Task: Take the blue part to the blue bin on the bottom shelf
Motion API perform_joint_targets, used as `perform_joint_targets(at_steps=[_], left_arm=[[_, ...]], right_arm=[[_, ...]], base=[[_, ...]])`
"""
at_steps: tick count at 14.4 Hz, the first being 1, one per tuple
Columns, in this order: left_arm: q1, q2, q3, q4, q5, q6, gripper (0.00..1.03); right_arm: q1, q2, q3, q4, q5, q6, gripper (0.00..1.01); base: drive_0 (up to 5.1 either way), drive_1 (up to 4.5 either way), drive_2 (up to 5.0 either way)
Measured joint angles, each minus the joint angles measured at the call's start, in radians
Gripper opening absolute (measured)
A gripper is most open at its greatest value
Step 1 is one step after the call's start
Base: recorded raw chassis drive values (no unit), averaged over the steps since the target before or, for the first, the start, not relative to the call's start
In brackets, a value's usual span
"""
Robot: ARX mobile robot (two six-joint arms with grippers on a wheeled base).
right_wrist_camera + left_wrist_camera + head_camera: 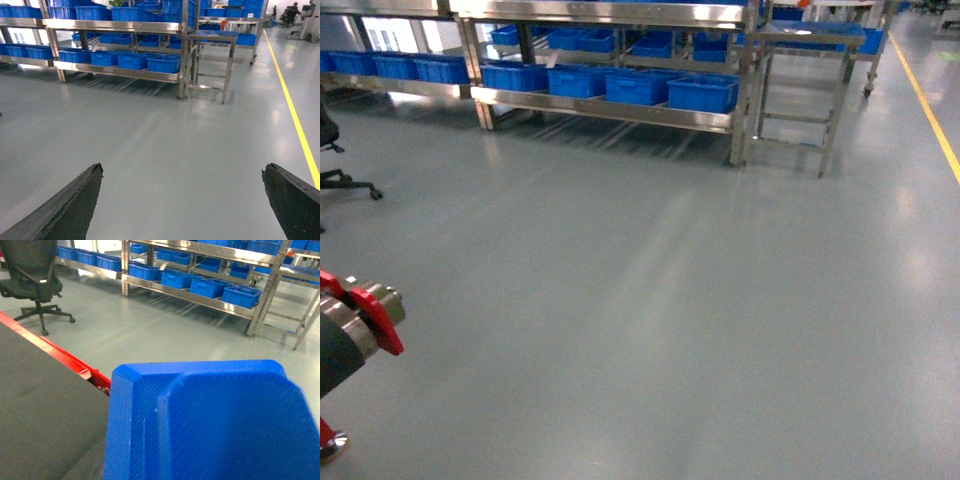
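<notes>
Jaws on my right gripper (182, 200) are spread wide w/ nothing between them, just bare floor (165, 150) under. Left side's different: the blue part (210, 425) fills the near half of the left wrist view, pressed right up to the camera, so I judge the left gripper is carrying it, but the fingers themselves are hidden & I can't tell the jaw state for sure. In the head view only a bit of the left arm (355, 325) shows, near left.

Progress, as I read it: pick looks done, placing not yet. The bottom shelf (610, 108) w/ its row of blue bins (640, 88) sits far across open floor, well apart from me. An office chair (35, 277) stands far left, a steel table (212, 37) right of the rack. Left to do: close in on the rack, then drop the part in a bin on that lowest level.
</notes>
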Motion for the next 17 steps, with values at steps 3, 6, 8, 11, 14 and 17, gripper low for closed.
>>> perform_joint_targets(at_steps=[3, 6, 8, 11, 14, 17], left_arm=[[0.0, 0.0, 0.0, 0.0, 0.0, 0.0, 0.43], [0.0, 0.0, 0.0, 0.0, 0.0, 0.0, 0.43], [0.0, 0.0, 0.0, 0.0, 0.0, 0.0, 0.43], [0.0, 0.0, 0.0, 0.0, 0.0, 0.0, 0.43], [0.0, 0.0, 0.0, 0.0, 0.0, 0.0, 0.43], [0.0, 0.003, 0.0, -0.001, 0.003, 0.0, 0.43]], right_arm=[[0.0, 0.0, 0.0, 0.0, 0.0, 0.0, 0.98], [0.0, 0.0, 0.0, 0.0, 0.0, 0.0, 0.98], [0.0, 0.0, 0.0, 0.0, 0.0, 0.0, 0.98], [0.0, 0.0, 0.0, 0.0, 0.0, 0.0, 0.98], [0.0, 0.0, 0.0, 0.0, 0.0, 0.0, 0.98], [0.0, 0.0, 0.0, 0.0, 0.0, 0.0, 0.98]], base=[[-1.6, -1.58, -1.6], [-1.6, -1.63, -1.6], [-1.5, -1.52, -1.5], [-1.7, -1.71, -1.7], [-1.5, -1.54, -1.5], [-0.6, -0.62, -0.6]])
